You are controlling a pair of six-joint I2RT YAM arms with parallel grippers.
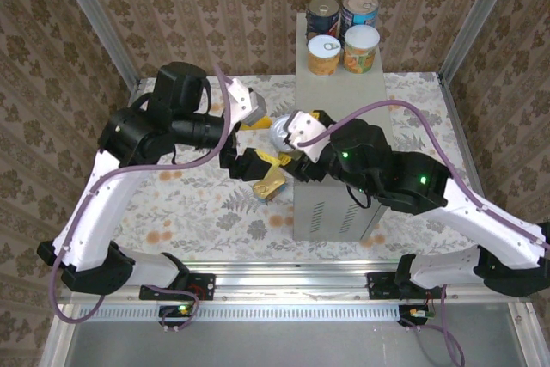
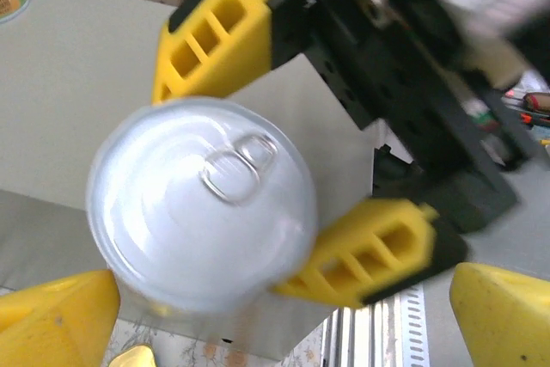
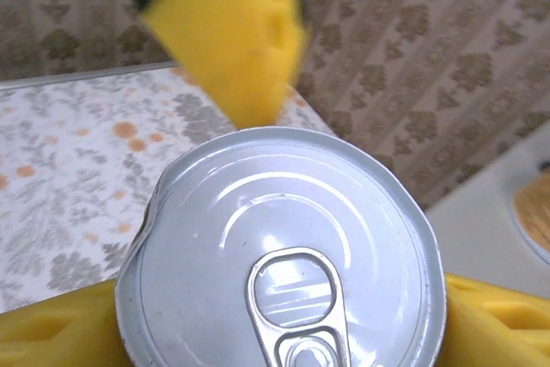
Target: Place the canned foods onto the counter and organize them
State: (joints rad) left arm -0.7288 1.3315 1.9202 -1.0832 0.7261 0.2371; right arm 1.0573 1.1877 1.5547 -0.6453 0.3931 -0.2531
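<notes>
Clasping a can (image 3: pixel 284 247) over the counter (image 1: pixel 331 204), right gripper (image 1: pixel 285 137) crowds the released left gripper (image 1: pixel 265 145).

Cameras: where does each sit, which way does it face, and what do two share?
Top external: above and behind, looking down on left arm, right arm, counter.
Left wrist: on the left arm, facing its own fingers and the can in the right end effector.
Right wrist: on the right arm, facing the can's lid between its own fingers.
Both wrist views share that can.
</notes>
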